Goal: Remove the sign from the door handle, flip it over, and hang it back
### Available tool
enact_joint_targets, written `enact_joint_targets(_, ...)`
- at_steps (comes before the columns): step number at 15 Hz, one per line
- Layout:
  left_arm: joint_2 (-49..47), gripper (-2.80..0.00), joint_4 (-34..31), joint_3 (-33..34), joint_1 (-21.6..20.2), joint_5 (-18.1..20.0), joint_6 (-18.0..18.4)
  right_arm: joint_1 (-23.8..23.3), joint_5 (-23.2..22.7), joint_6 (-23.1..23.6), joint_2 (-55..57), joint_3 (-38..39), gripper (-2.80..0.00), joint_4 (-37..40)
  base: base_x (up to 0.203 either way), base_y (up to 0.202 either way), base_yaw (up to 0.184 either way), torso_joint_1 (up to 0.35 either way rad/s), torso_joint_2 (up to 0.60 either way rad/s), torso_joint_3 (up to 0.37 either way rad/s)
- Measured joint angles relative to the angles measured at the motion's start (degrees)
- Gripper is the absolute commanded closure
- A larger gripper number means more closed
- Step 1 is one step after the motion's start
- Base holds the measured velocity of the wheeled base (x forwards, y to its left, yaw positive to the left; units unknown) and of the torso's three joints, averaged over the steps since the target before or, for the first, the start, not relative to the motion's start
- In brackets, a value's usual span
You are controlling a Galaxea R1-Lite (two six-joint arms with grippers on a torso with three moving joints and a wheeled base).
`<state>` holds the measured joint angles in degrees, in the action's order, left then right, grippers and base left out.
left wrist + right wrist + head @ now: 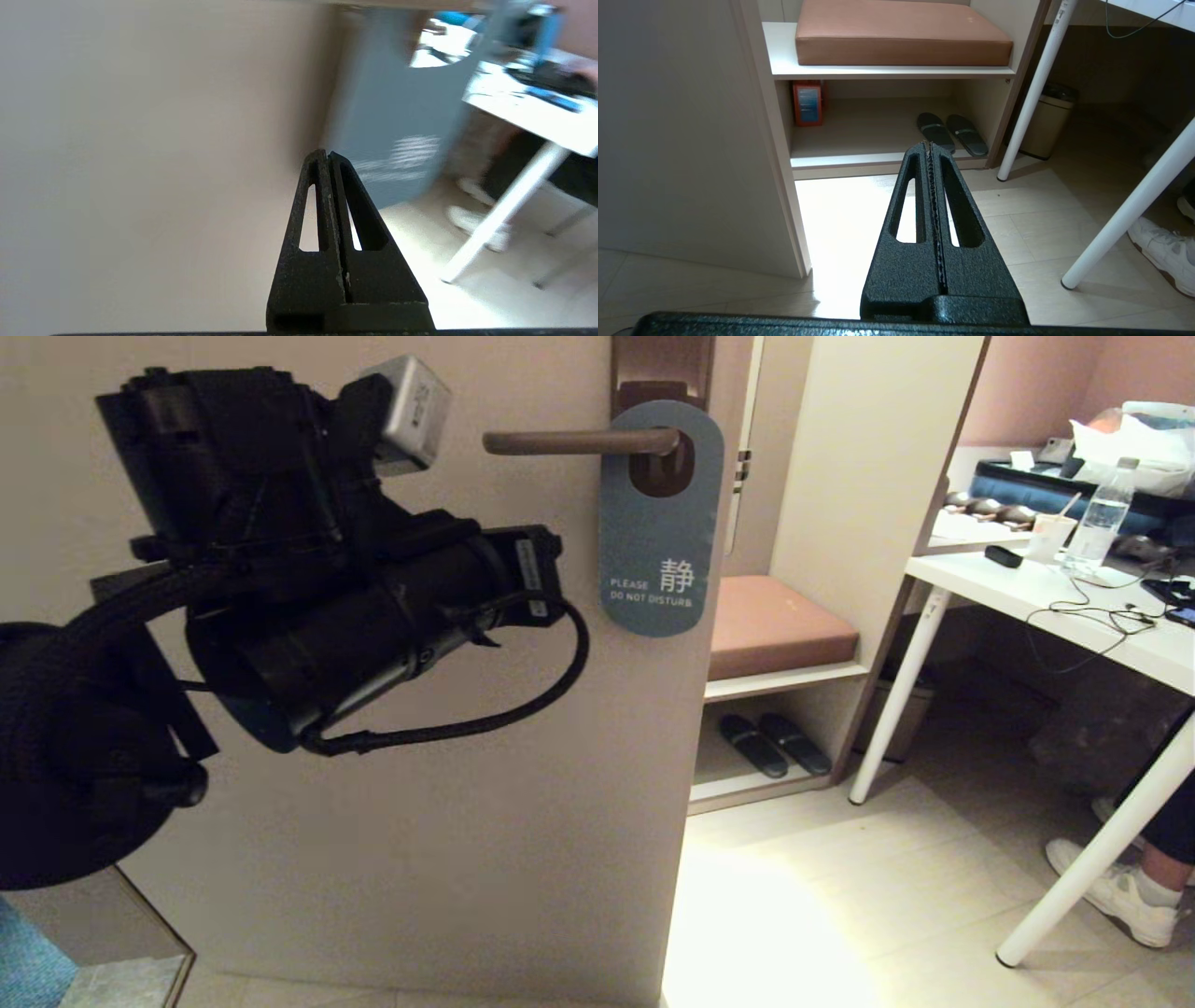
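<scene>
Closest to the head camera, the left arm point(308, 597) is raised in front of the door point(420, 821), just left of the sign point(660, 523) and below the lever's free end. Its gripper point(328, 156) has both fingers pressed flat together with nothing between them; in the wrist view the tips point toward the sign's lower part, apart from it, the white lettering blurred just beyond.

Lower down, the right gripper point(929, 145) is also fully closed and empty. It is out of the head view, and its own camera looks across pale floor tiles toward the shelf unit.

Next, on the door, the sign hangs from the handle point(579, 441), the lever passing through its oval hole close to the backplate point(661, 373). It hangs upright, grey-blue face outward, "PLEASE DO NOT DISTURB" readable near its rounded bottom end.

Beyond the door edge, a brown cushion point(901, 32) lies on the shelf, with dark slippers point(952, 133) in the compartment beneath. Farther right stands a white table point(1074, 607) carrying a water bottle point(1102, 523) and cables.
</scene>
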<state>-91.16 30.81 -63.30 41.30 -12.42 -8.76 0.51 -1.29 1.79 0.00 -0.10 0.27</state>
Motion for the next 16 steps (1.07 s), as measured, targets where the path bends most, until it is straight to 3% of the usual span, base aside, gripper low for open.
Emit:
enact_joint_targets(9,17.92,0.0,-0.18,22.46,-18.26,0.63,-0.77,0.0,0.0,0.02,0.0,0.0,0.0,-0.02,0.0,0.0,0.0,0.0,0.0,0.0)
enact_joint_targets(16,27.29,0.0,-0.09,39.81,-21.15,0.74,-2.13,0.0,0.0,0.0,0.0,0.0,0.0,-0.02,0.0,0.0,0.0,0.0,0.0,0.0)
